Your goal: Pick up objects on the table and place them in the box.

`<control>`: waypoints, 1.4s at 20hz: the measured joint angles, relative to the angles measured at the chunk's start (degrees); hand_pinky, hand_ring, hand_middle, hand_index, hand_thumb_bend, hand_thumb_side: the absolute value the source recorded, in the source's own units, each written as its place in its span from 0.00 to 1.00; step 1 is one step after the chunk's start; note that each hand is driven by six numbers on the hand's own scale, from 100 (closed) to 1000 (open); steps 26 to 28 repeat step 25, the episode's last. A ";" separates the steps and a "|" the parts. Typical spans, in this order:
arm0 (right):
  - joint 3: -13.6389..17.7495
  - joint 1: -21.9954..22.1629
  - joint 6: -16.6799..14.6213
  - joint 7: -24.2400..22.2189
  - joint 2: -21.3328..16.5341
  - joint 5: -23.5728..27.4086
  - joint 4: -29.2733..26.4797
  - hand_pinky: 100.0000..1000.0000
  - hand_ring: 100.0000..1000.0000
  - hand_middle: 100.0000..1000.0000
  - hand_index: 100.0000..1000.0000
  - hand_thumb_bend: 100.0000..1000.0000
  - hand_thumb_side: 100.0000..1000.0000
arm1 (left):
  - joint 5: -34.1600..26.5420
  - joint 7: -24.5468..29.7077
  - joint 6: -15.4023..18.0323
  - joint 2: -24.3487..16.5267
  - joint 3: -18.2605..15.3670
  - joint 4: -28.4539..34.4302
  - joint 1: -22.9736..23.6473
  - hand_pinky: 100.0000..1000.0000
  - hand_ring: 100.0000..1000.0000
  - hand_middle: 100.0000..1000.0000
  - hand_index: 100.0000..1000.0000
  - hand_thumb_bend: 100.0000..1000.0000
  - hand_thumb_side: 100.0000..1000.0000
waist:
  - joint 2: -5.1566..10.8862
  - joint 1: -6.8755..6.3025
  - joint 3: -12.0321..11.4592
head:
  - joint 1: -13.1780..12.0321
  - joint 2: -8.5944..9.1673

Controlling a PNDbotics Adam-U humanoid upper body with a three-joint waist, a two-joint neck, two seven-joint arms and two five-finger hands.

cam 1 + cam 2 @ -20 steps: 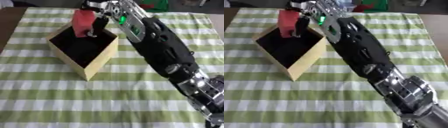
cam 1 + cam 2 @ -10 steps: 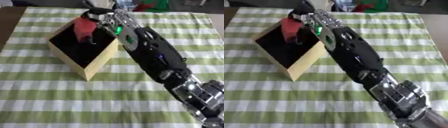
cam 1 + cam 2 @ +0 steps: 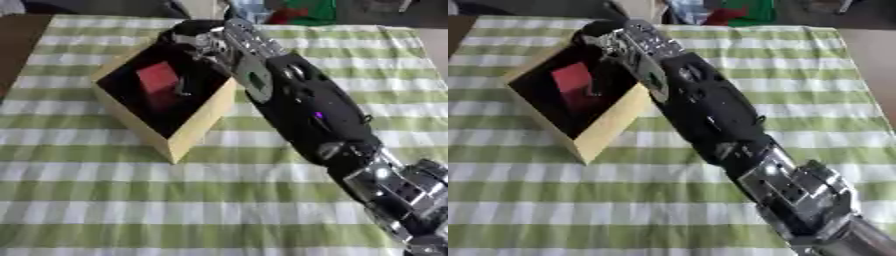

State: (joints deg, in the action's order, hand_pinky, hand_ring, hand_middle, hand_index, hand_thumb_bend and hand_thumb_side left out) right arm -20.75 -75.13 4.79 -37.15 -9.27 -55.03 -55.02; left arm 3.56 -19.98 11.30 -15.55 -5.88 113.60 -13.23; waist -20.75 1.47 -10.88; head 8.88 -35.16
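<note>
Red block [image 3: 158, 78] dropped into box [image 3: 199, 126], boxy, tilted; right hand [image 3: 203, 41] above, fingers' state unclear.

1. Left eye view: head-mounted, looks steeply down and forward over the striped surface [image 3: 131, 200]; the right arm [image 3: 306, 105] fills the near field.
2. Right eye view: same aim, set slightly rightward.
3. Shared: the box [image 3: 601, 132], the arm, the far edge clutter.
</note>
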 measured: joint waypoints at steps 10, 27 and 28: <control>0.96 -0.94 -0.62 -0.28 -0.95 0.58 -4.28 0.98 0.99 0.87 0.98 0.28 0.00 | -0.01 0.01 -0.02 0.00 0.00 0.00 0.01 1.00 0.42 0.43 0.70 0.00 0.05 | 0.41 0.02 0.64 | -0.46 0.00; 3.43 0.79 1.74 0.24 -13.53 11.26 -24.23 0.93 0.95 0.84 0.90 0.00 0.00 | 0.35 -0.70 -0.10 -0.02 -0.14 0.00 0.62 1.00 0.42 0.44 0.70 0.00 0.04 | 1.33 -0.74 3.10 | -2.79 -0.54; 3.43 0.79 1.74 0.24 -13.53 11.26 -24.23 0.93 0.95 0.84 0.90 0.00 0.00 | 0.35 -0.70 -0.10 -0.02 -0.14 0.00 0.62 1.00 0.42 0.44 0.70 0.00 0.04 | 1.33 -0.74 3.10 | -2.79 -0.54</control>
